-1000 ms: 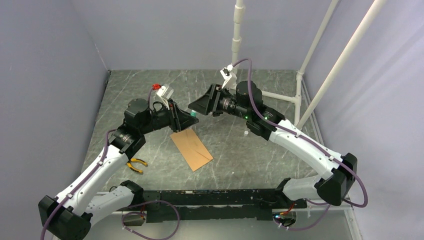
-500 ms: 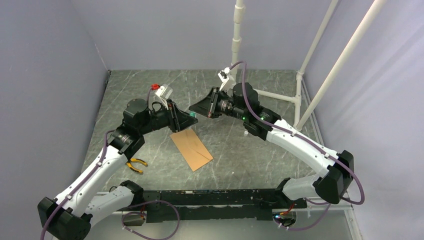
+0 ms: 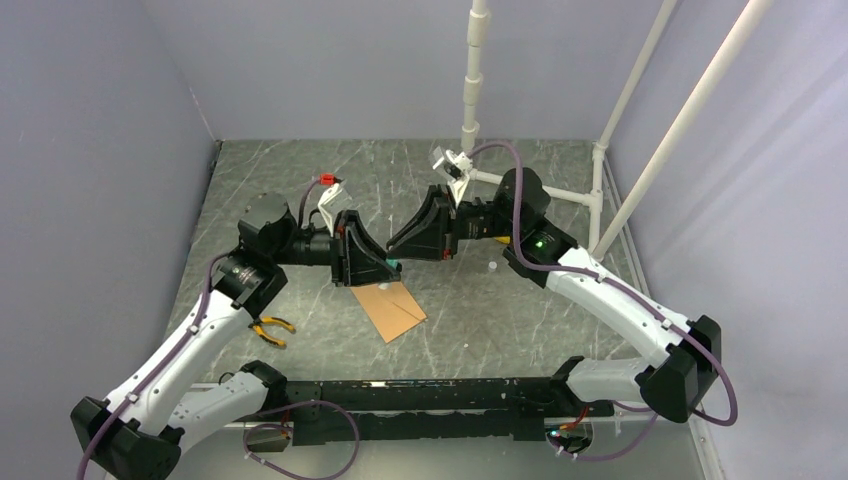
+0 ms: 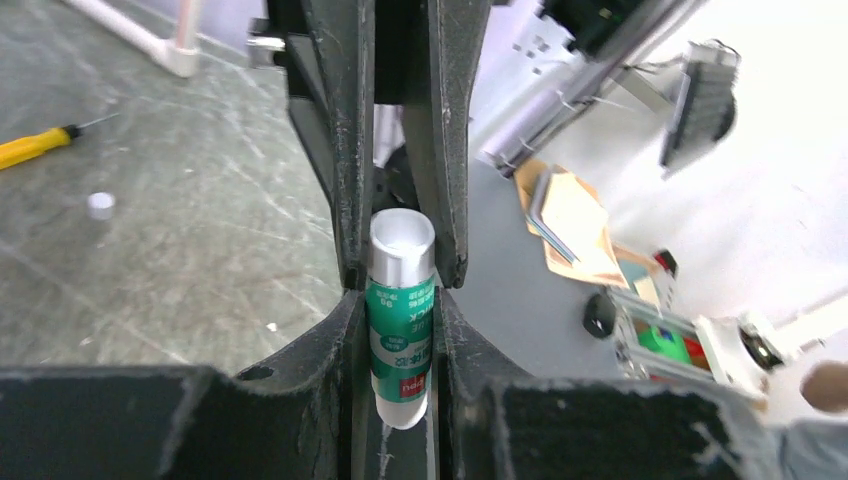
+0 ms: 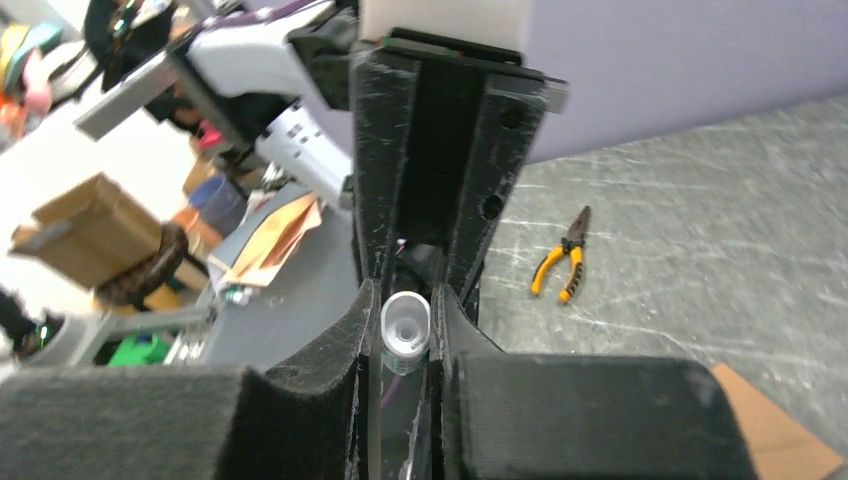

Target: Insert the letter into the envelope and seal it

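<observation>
A green-and-white glue stick (image 4: 402,330) is held lengthwise in my left gripper (image 3: 392,266), which is shut on its body. My right gripper (image 3: 394,246) faces it tip to tip, shut on the stick's white cap (image 5: 405,335). I cannot tell if the cap is off the stick. Both grippers hover well above the far end of the brown envelope (image 3: 397,308), which lies flat on the table, its upper part hidden by the left fingers. A corner of the envelope (image 5: 780,432) shows in the right wrist view. The letter is out of view.
Yellow-handled pliers (image 3: 272,330) lie on the table left of the envelope, also seen as pliers (image 5: 563,265). A yellow screwdriver (image 4: 35,145) and a small white disc (image 4: 100,205) lie farther out. White pipes (image 3: 560,190) stand at the back right.
Both grippers have moved nearer and slightly higher, over the envelope's far end. The right jaws have closed on the cap end. The left grip on the stick is unchanged.
</observation>
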Available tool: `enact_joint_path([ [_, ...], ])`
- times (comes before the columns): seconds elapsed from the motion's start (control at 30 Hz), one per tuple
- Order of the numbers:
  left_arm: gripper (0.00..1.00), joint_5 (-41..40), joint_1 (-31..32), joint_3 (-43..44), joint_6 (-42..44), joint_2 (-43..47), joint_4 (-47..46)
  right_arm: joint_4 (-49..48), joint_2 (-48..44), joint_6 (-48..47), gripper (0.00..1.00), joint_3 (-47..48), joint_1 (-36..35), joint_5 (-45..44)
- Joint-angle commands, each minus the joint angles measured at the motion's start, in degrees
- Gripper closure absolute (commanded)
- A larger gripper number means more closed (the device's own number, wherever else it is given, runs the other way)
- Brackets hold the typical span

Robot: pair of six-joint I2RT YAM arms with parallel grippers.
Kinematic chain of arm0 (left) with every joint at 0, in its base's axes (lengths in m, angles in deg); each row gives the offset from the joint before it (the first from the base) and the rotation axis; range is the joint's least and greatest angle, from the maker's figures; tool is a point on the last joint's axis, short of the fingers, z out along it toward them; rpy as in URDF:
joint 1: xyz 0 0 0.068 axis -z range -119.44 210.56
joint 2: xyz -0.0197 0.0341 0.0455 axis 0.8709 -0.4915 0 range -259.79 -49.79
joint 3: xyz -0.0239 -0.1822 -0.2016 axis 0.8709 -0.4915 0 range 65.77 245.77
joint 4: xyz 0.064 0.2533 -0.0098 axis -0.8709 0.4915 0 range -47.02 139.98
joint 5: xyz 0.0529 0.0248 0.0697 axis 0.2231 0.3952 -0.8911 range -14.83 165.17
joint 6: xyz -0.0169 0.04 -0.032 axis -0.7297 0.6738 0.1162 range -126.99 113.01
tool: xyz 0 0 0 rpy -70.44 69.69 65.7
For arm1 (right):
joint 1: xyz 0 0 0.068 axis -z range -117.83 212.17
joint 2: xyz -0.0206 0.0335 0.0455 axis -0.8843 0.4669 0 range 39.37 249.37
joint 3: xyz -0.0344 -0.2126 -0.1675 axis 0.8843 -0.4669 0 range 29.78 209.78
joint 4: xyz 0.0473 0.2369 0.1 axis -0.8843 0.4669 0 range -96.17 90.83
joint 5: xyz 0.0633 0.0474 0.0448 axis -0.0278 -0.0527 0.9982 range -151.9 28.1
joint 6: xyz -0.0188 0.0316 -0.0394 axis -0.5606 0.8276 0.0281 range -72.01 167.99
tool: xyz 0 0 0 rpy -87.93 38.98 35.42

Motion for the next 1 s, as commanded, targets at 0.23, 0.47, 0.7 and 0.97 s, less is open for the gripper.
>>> enact_joint_path([
  [0.23,0.98,-15.92,-0.12,1.4,3.68,2.43,1.59,12.82,-0.56,6.84,0.27,6.17,-1.49,-26.96],
  [0.47,0.97,-26.12,-0.12,-1.12,2.43,3.25,-0.16,15.08,0.38,12.84,0.22,5.65,-4.79,-41.65],
  [0.7,0.97,-25.98,-0.16,-0.39,2.58,2.39,1.72,16.15,3.1,12.46,0.51,7.89,-5.79,-40.68],
  [0.97,0.98,-19.02,-0.12,-0.07,3.11,3.07,1.85,14.25,0.39,5.96,1.0,6.28,-5.59,-36.57],
])
